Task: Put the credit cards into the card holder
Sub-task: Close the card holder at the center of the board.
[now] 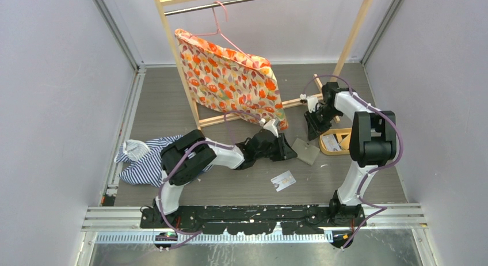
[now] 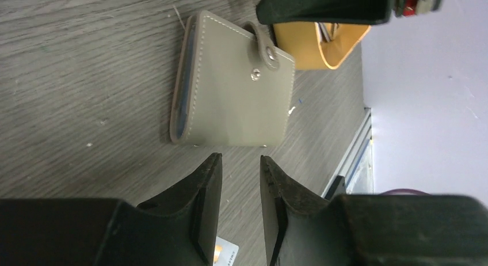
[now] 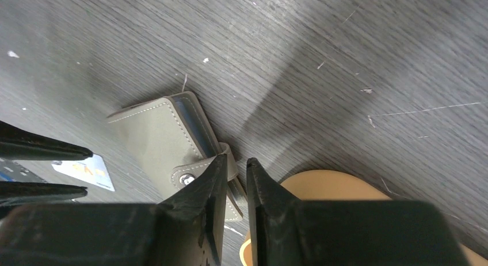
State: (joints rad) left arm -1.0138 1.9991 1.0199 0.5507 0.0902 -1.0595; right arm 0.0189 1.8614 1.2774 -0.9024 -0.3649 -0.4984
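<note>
The card holder point(image 1: 305, 151) is lying flat on the grey table point(image 1: 230, 188), a bit right of the middle of the top view. It is sitting folded shut, with its snap tab point(image 3: 194, 170) unfastened. A thin blue edge is peeking out along one side.

Just to its right, an oval tan tray point(image 1: 334, 154) is holding a white card point(image 1: 330, 141) and something orange. One more card point(image 1: 283, 180) is lying alone on the table, below the card holder.

The left gripper point(image 2: 240, 159) is hovering just beside the card holder, its jaws a little apart with nothing between them. The right gripper point(image 3: 235, 161) is pointing down right at the snap tab. Its jaws are nearly together, and I cannot tell if they are pinching the tab.
</note>
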